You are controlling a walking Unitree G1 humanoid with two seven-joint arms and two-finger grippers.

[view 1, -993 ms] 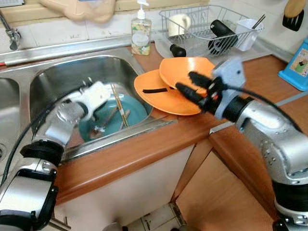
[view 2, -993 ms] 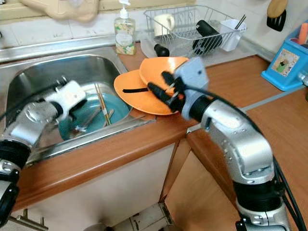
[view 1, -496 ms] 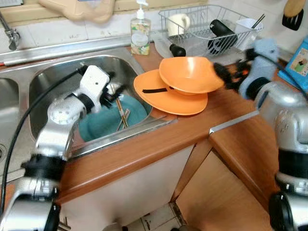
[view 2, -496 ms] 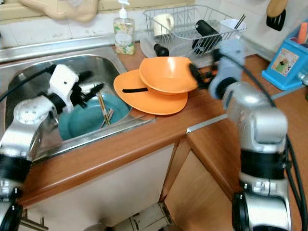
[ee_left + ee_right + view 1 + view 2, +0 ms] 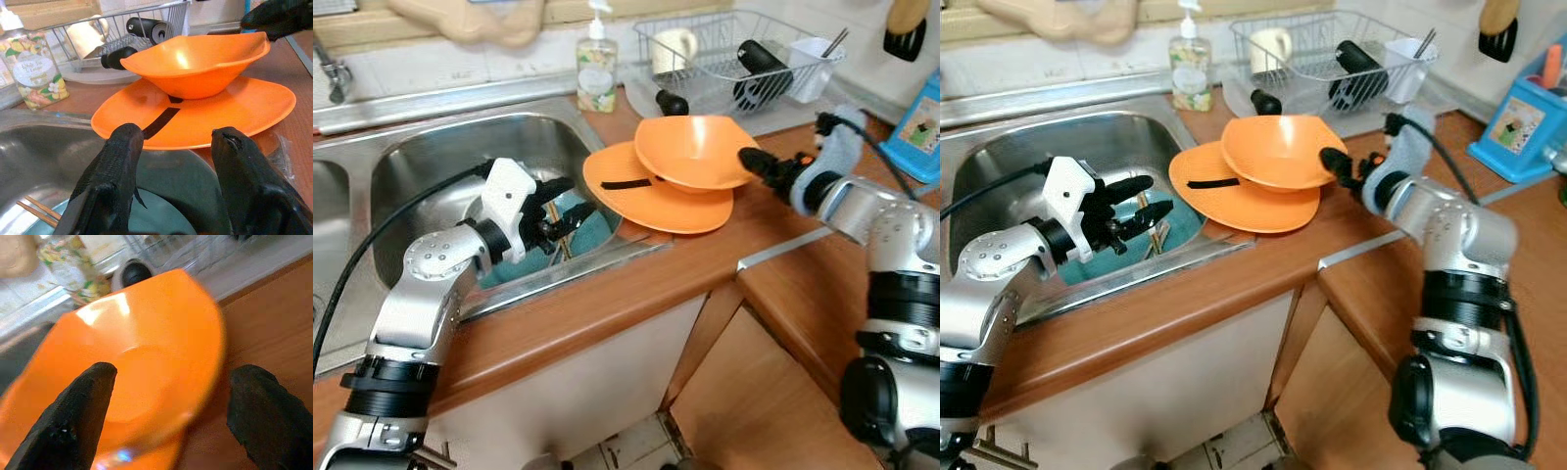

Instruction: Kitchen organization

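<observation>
- A glossy orange bowl with a wavy rim sits on a flat orange plate in the centre of the head view, on the brown wooden counter.
- The right gripper is at the bowl's right rim, its jaws spread wide and holding nothing.
- The left gripper is above the steel sink, also open and empty.
- In the sink lies a teal plate (with wooden chopsticks on it).
- The wire dish rack at upper right holds a cream mug.
</observation>
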